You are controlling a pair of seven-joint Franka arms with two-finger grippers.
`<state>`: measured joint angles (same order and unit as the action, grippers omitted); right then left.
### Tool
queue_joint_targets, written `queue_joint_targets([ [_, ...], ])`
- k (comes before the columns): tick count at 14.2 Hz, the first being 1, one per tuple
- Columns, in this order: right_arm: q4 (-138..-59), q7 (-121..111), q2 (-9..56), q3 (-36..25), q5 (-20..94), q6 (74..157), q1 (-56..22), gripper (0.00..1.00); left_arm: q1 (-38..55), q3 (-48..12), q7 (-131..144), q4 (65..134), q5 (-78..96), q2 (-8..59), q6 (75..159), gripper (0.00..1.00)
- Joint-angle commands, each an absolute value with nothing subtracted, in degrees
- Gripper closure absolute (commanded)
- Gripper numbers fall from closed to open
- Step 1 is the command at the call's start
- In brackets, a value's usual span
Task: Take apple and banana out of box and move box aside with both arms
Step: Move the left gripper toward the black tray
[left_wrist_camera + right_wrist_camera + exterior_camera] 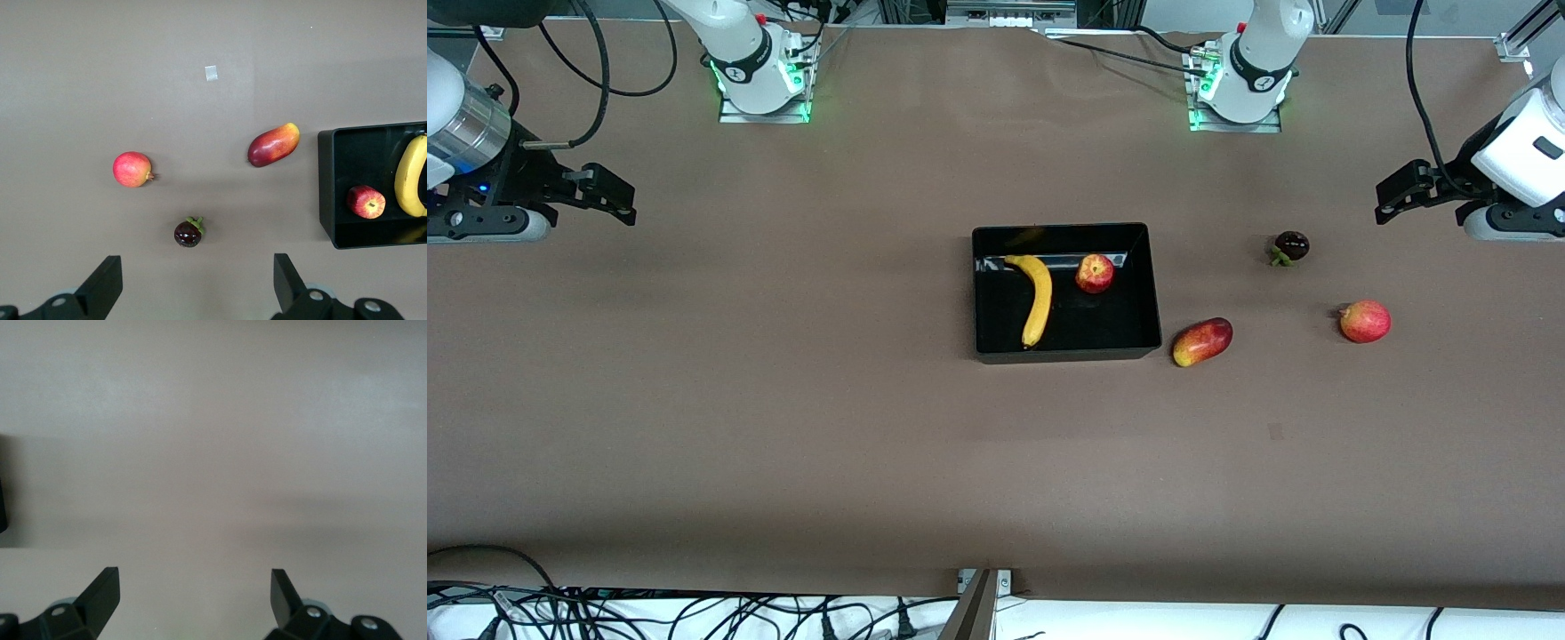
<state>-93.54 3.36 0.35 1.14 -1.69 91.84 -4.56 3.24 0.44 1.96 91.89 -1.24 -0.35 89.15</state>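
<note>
Two fruits are sitting in the box [1067,351] in the front view: the banana [1037,298] lies toward the right arm's end of it, and the apple [1095,273] sits apart from it toward the left arm's end. The box is mid-counter [783,400]. Out on the brown surface toward the left arm's end there's a mango [1202,341] just beside the box, a pomegranate [1365,321] and a dark mangosteen [1290,246]. The right gripper [618,200] hangs over its end of the counter, the left gripper [1392,200] over the other end, both well away from the box.

Left wrist view: jaws wide apart, nothing in them, with the mangosteen, pomegranate, mango and a corner of the box showing the apple and banana below.

Right wrist view: jaws spread wide too, empty, just bare counter underneath.
</note>
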Motion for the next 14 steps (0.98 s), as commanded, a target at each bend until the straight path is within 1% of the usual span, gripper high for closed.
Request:
queue_joint_targets([
  [1,-92.37,3.43,0.70,1.41,-0.97,92.02,-4.04,0.00,3.25,0.18,1.85,90.26,-0.62,0.17,87.89,0.00],
  [3,-92.37,3.43,0.79,1.41,-0.97,92.46,-4.04,0.00,3.51,0.09,1.85,89.74,-0.62,0.52,87.89,0.00],
  [5,-92.37,3.25,2.54,1.49,-1.23,94.82,-4.22,0.00,3.69,0.09,1.76,89.47,-0.62,0.79,87.63,0.00],
  [9,-92.37,3.25,2.64,1.49,-1.05,96.06,-4.31,0.00,4.39,0.00,1.85,89.56,0.34,2.28,86.75,0.00],
  [12,-92.37,3.34,2.72,1.49,-1.05,95.89,-4.31,0.00,5.80,-5.25,8.75,89.65,0.44,6.13,86.75,0.00],
  [14,-92.37,3.34,2.64,1.49,-1.05,95.63,-4.31,0.00,5.98,-12.00,18.31,89.65,-0.08,10.17,88.58,0.00],
])
